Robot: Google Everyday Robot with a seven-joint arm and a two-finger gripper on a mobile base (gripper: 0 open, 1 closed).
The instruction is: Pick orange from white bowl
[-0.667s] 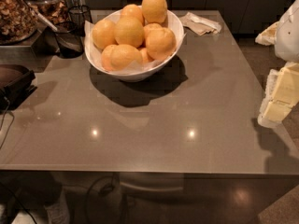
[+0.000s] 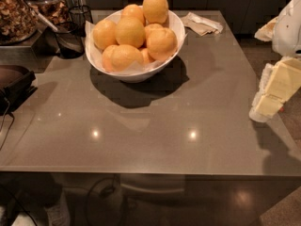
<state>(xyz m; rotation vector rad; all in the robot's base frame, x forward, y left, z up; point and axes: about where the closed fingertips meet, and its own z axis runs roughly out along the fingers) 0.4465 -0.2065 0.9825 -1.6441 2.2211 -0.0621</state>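
A wide glossy white bowl [image 2: 136,69], lined with white paper, stands at the back middle of the grey table [image 2: 150,126]. It is heaped with several oranges [image 2: 129,31]; the highest orange [image 2: 155,6] sits at the back of the pile. My gripper [image 2: 275,91], white and cream, hangs at the right edge of the view. It is off the table's right side, well to the right of the bowl and a little nearer to me. It holds nothing that I can see.
A dark wire-mesh cup [image 2: 80,15] and a black scoop [image 2: 68,41] stand left of the bowl. A jar of brown snacks [image 2: 16,13] is at the far left. A crumpled napkin [image 2: 202,23] lies behind the bowl at right. A dark object [image 2: 14,84] sits on the left edge.
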